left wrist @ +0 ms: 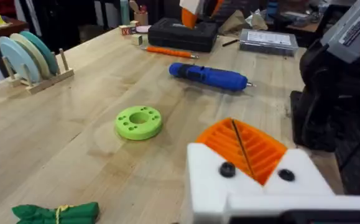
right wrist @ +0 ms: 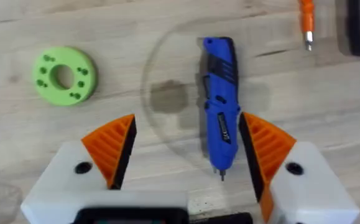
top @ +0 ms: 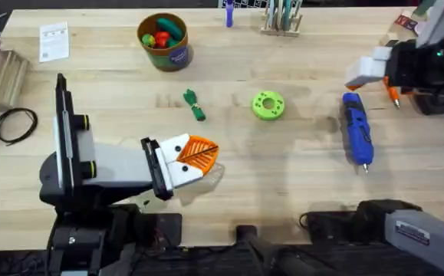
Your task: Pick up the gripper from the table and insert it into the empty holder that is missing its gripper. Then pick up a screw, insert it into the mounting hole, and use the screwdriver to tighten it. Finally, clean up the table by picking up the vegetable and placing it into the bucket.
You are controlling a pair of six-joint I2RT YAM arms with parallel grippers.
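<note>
The right gripper (right wrist: 186, 149) hangs over the screwdriver (top: 357, 129), its fingers spread wide and empty; in the right wrist view the blue body lies in the gap between the two orange pads (right wrist: 112, 148), touching neither. The screwdriver lies flat on the table (top: 283, 184), on the right half. Its long axis runs nearly away from the robot, with the silver tip toward the robot, and it lies roughly crosswise to the line along which the fingers close. That suggests a straight descent would bring the pads onto its two long sides. The right arm is plainly the nearer one.

The left gripper (top: 198, 156) rests low near the table's middle, well apart from the screwdriver. Its orange pads are pressed together with nothing visible between them.

The vegetable (top: 194, 105) lies between the left gripper and the bucket (top: 165, 41), which stands upright toward the far edge.

Count: one screwdriver, one vegetable on the table, one bucket, one lime-green disc (top: 268, 105), one thin orange stick (right wrist: 306, 20). No loose screw can be made out.
</note>
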